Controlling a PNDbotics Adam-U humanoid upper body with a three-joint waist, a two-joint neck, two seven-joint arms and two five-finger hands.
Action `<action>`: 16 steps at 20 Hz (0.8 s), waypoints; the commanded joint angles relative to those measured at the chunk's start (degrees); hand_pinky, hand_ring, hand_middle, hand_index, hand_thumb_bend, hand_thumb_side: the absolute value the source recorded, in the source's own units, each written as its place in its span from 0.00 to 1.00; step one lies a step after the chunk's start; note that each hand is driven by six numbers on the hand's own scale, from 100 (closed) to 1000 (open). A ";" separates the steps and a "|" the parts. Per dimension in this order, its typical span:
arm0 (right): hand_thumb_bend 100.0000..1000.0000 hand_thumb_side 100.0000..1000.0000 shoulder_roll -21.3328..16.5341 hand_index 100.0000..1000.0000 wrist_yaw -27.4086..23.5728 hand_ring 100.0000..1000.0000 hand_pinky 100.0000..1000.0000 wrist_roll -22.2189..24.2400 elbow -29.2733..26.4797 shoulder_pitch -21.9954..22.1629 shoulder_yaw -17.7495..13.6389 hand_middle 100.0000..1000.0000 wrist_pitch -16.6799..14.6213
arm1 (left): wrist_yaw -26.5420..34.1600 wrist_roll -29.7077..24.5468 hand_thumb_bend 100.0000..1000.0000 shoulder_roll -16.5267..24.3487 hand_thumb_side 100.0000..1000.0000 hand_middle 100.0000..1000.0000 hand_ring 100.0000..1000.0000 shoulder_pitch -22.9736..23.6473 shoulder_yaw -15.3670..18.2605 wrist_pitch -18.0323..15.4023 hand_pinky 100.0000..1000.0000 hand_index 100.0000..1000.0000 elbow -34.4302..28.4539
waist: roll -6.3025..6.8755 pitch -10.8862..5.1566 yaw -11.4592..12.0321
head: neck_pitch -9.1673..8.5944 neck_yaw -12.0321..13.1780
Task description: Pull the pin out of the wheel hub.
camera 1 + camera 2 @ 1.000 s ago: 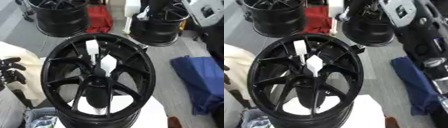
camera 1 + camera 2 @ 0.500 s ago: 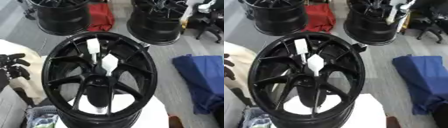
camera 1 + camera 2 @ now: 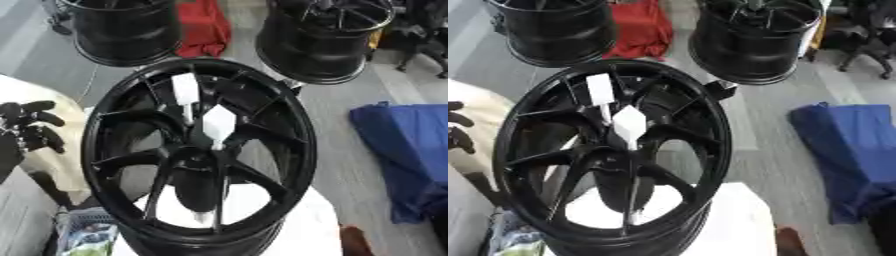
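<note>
A large black wheel (image 3: 114, 150) lies flat on a white support in the middle. Two white pins with blocky heads stand up from it: one (image 3: 218, 124) rises on a thin shaft just above the hub (image 3: 203, 162), the other (image 3: 185, 90) stands behind it near the far spokes. My left hand (image 3: 31, 127) shows at the left edge, beside the rim and apart from it, fingers relaxed and holding nothing. No hand touches either pin. My right hand shows in no view.
Two more black wheels (image 3: 122, 30) (image 3: 328, 40) stand at the back with a red cloth (image 3: 203, 27) between them. A blue cloth (image 3: 407, 150) lies on the floor at right. A cream cloth (image 3: 66, 155) lies at left, a printed packet (image 3: 87, 237) at lower left.
The black right arm that filled the right side a second ago has left the view. The picture has shifted a little. Wheel, pins and left hand stay put.
</note>
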 commanded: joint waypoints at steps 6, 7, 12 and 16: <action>0.39 0.30 2.54 0.90 -0.71 0.77 0.79 -6.80 -11.84 8.85 -4.19 0.79 -4.74 | 0.12 -0.14 0.00 0.85 0.87 0.61 0.51 -0.53 -1.33 0.35 0.51 0.85 -0.77 | -0.21 -1.25 1.67 | -0.04 -1.84; 0.38 0.30 2.93 0.90 -1.57 0.77 0.78 -7.67 -13.25 10.26 -4.11 0.79 -5.60 | 0.19 -0.14 0.00 0.84 0.87 0.61 0.51 -0.51 -1.43 0.43 0.51 0.85 -0.81 | -0.20 -1.34 1.86 | -0.04 -1.97; 0.35 0.29 5.49 0.90 -5.88 0.74 0.75 -12.00 -20.29 14.73 -3.50 0.76 -8.99 | 0.41 -0.14 0.00 0.84 0.87 0.60 0.51 -0.55 -1.66 0.56 0.51 0.85 -0.90 | -0.14 -1.41 2.23 | -0.04 -2.34; 0.32 0.30 7.97 0.90 -9.31 0.71 0.73 -15.43 -25.86 17.77 -0.29 0.74 -9.14 | 0.33 -0.14 0.00 0.69 0.87 0.60 0.51 -0.71 -1.92 0.66 0.51 0.85 -0.93 | -0.08 -1.24 2.32 | -0.04 -2.45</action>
